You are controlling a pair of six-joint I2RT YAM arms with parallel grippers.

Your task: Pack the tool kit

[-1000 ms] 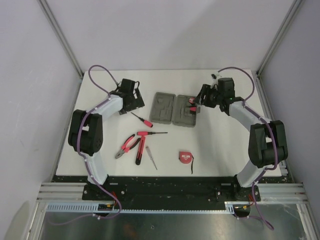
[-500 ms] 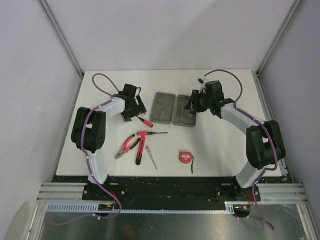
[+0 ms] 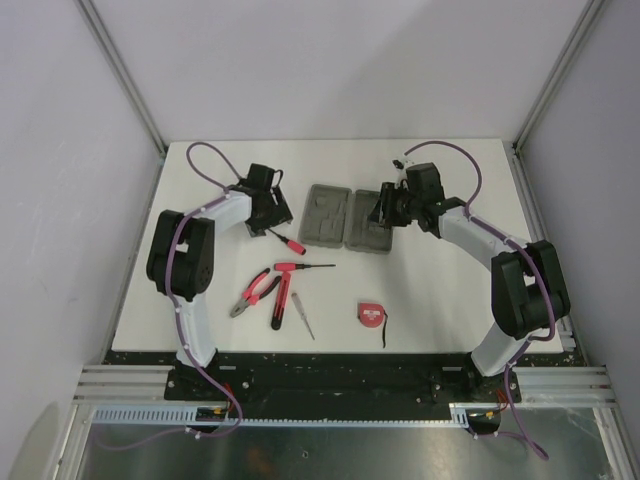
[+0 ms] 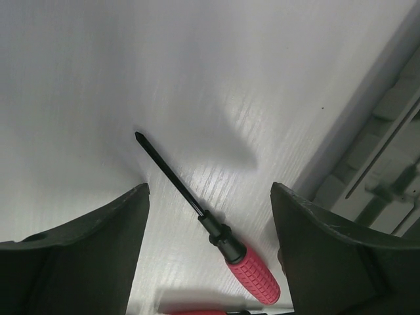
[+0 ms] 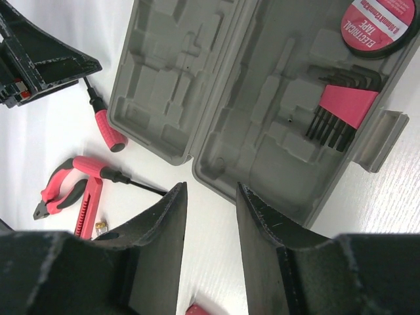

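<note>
**White table, case lying open: tape roll in, screwdriver up next**

White table (image 3: 440, 300) inside pale walls, with both arms reaching to the far half.

Left side: left gripper (image 3: 265, 212) has shifted down and right over the last second. It now hangs over the small Phillips screwdriver (image 3: 286, 240). In the wrist view the fingers are spread wide around an empty gap (image 4: 210, 190). The screwdriver (image 4: 197, 213) lies flat on the table below them, shaft roughly centred and red handle toward the bottom of the view. Nothing is gripped yet. This looks like the pre-grasp for the next tool.

Loose on the near table:
- pliers (image 3: 253, 291)
- a longer screwdriver (image 3: 300, 267)
- a red-and-black handled tool (image 3: 279, 305), type unclear
- a thin driver (image 3: 303, 322)
- tape measure (image 3: 372, 314), apart to the right

Centre: grey tool kit case (image 3: 340, 217) lies open flat, and the left half's recesses are all bare.

Right side: right gripper (image 3: 385, 212) is over the case's right half. A second ago something red showed at its tips. Now the wrist view shows the fingers slightly parted with nothing between them (image 5: 211, 197). An electrical tape roll (image 5: 377, 26) sits in the corner recess beside the hex keys (image 5: 335, 111). So the tape looks placed, and most tools are still unpacked.
</note>
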